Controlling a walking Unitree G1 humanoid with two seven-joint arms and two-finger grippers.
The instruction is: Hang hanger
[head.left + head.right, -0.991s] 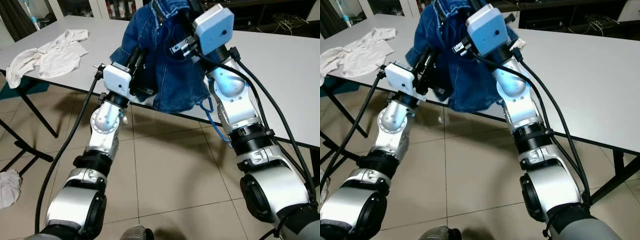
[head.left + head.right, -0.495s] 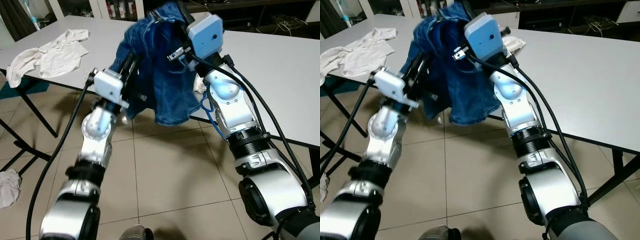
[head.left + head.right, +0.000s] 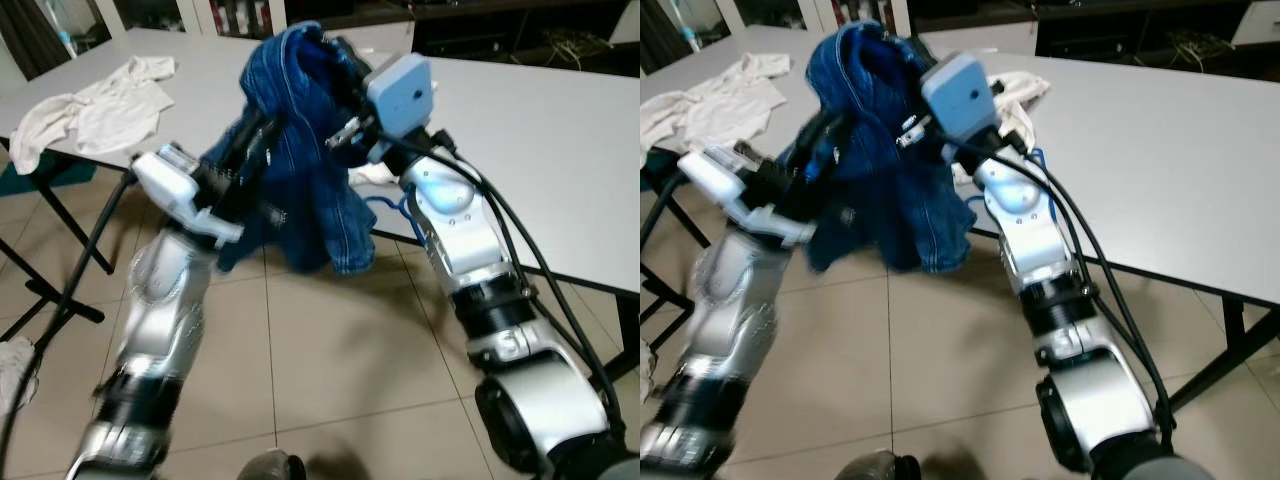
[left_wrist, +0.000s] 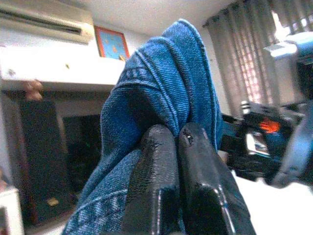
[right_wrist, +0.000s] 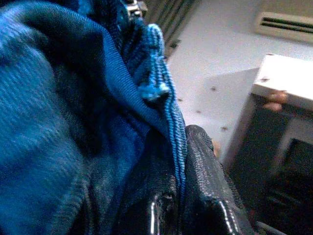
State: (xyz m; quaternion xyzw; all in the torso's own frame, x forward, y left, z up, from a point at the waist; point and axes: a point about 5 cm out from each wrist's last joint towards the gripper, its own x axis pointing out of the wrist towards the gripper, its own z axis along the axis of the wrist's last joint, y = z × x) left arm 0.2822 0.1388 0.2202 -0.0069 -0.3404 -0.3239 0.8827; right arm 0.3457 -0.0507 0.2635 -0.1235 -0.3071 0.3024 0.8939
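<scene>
Both the left gripper (image 4: 178, 161) and right gripper (image 5: 183, 196) are clamped on the blue denim garment (image 3: 300, 160) bunched between them, so I'd keep both pinches tight and level while carrying.

The left arm (image 3: 165, 290) is motion-blurred along its whole length, so joint detail is not legible. The denim garment (image 3: 300, 150) covers the fingertips of the right gripper in the head views, and any hanger inside it is hidden. In the left wrist view the left gripper (image 4: 178, 142) has its two black fingers pressed together with denim bunched behind them; the finger bases are cut off by the frame edge. In the right wrist view the right gripper (image 5: 178, 161) pinches a denim seam (fingers partly buried in fabric). A blue item (image 3: 400, 212) behind the right forearm is mostly hidden and cannot be identified.
</scene>
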